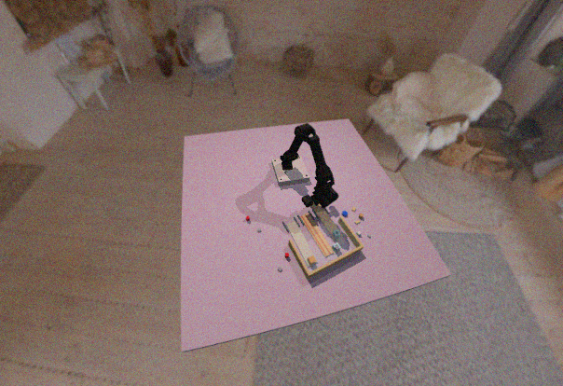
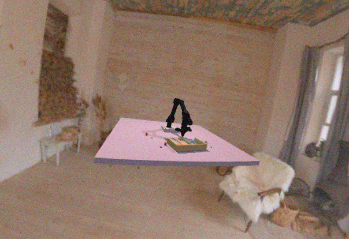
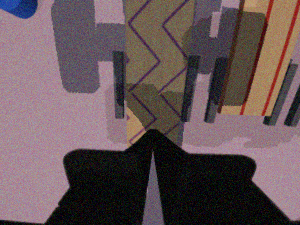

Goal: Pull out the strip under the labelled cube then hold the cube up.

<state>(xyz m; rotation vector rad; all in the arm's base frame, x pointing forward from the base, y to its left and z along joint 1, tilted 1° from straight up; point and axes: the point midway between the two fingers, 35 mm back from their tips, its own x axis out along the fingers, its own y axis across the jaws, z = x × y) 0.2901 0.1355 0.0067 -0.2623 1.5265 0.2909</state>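
My gripper [image 1: 316, 204] [image 2: 182, 136] [image 3: 153, 133] is shut and empty, pointing down over the near end of a dull tan strip with purple zigzags [image 1: 327, 220] [image 3: 155, 44]. Whether it touches the strip is unclear. A strip with red lines [image 1: 317, 235] [image 3: 256, 64] lies beside it, then a pale strip [image 1: 299, 238]. The strips lie in a yellow-walled tray [image 1: 336, 259] [image 2: 192, 148]. An orange cube [image 1: 311, 259] sits at the pale strip's far end. A teal piece [image 1: 336, 232] and a light blue piece [image 1: 336, 245] are near the zigzag strip. No label is readable.
Dark upright guides [image 3: 119, 84] [image 3: 190, 89] flank the zigzag strip's near end. A blue piece [image 1: 345, 213] [image 3: 19, 6] and several small bits lie right of the tray. Red pieces [image 1: 247, 218] [image 1: 287, 255] lie left. The pale robot base plate [image 1: 300, 181] is behind.
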